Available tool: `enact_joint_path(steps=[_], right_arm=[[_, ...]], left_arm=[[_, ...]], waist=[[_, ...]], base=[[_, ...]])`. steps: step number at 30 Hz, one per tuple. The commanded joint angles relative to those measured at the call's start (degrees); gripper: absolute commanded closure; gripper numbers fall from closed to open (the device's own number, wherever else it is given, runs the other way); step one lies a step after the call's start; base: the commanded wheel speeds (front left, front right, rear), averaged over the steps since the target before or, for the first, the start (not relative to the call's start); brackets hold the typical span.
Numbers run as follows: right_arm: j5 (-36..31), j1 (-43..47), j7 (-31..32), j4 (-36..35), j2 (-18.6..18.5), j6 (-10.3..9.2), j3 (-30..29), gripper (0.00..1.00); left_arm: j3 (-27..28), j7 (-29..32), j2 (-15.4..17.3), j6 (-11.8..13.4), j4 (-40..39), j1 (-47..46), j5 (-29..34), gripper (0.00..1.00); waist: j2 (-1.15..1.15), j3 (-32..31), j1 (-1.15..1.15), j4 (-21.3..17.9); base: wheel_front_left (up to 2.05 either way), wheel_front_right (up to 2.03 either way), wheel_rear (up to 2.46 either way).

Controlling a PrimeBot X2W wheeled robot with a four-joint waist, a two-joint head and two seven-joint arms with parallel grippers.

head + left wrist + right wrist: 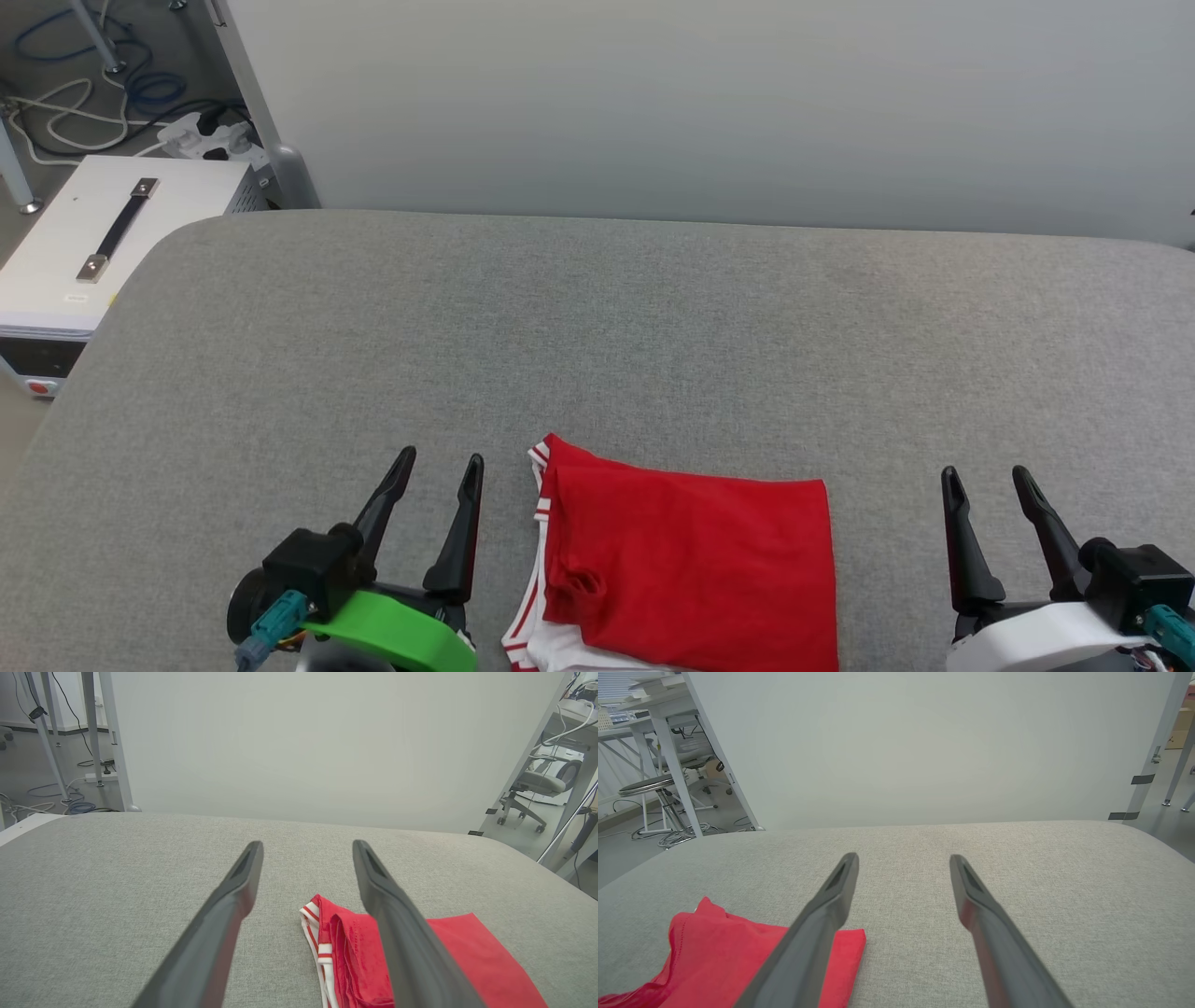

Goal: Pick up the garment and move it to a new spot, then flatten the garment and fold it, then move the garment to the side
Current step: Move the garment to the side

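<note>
Left gripper [442, 456] and right gripper [984, 471] stand empty, fingers apart, flanking the folded garment [691, 560] at the grey table's [597, 327] near edge, so moving it aside likely calls for pinching every layer at both ends, keeping the fold intact.

The left hand [442, 457] has two long, thin, dark fingers [458, 541] with pointy tips. A bright green band [401, 635] wraps its wrist. Right beside the green band sit a black block [313, 565] and a teal plug [280, 619] with a small cable. The right hand [985, 472] looks the same, but a white band [1036, 639] wraps its wrist.
</note>
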Motion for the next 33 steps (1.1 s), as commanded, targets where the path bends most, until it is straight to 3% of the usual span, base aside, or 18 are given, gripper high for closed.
enact_joint_path(steps=[1,10,12,19,25,29,33], right_arm=[[-0.31,0.54,0.09,0.29,0.37,-0.04,0.01,0.0],[0.74,0.04,1.85,0.98,1.11,-0.04,-0.43,0.0],[2.47,0.04,4.67,1.14,1.2,-0.04,-0.23,0.0],[6.54,-0.94,27.51,-3.1,-0.88,-0.04,3.85,0.0],[7.9,-4.06,49.69,-7.54,-1.08,-0.04,3.09,0.0],[6.89,-5.91,59.06,-8.05,-1.1,-0.04,2.57,0.0],[6.88,-7.54,64.13,-6.59,0.0,-0.04,1.46,0.0]], left_arm=[[0.02,-0.34,0.36,-0.16,0.25,0.79,0.49,0.0],[-0.37,-0.34,-0.1,-0.17,0.13,0.27,0.58,0.0],[-0.52,-0.34,-0.05,-0.17,0.28,-0.01,0.77,0.0],[-0.7,-0.34,0.45,-0.17,0.7,-1.11,1.29,0.0],[-1.12,-0.34,-0.01,-0.17,0.5,-2.36,0.88,0.0],[-1.74,-0.34,-0.15,-0.17,0.34,-3.62,0.71,0.0],[-1.96,-0.34,-0.21,-0.17,0.17,-4.42,0.64,0.0]], waist=[[0.0,0.02,0.0,-0.01],[0.0,0.51,0.0,-0.07],[0.0,0.93,0.0,0.12],[0.0,2.22,0.0,0.65],[0.0,4.02,0.0,1.97],[0.0,5.36,0.0,3.6],[0.0,6.84,0.0,5.21]], base=[[0.0,0.0,0.0],[0.0,0.0,0.0],[0.0,0.0,0.0],[0.0,0.0,0.0],[0.0,0.0,0.0],[0.0,0.0,0.0],[0.0,0.0,0.0]])
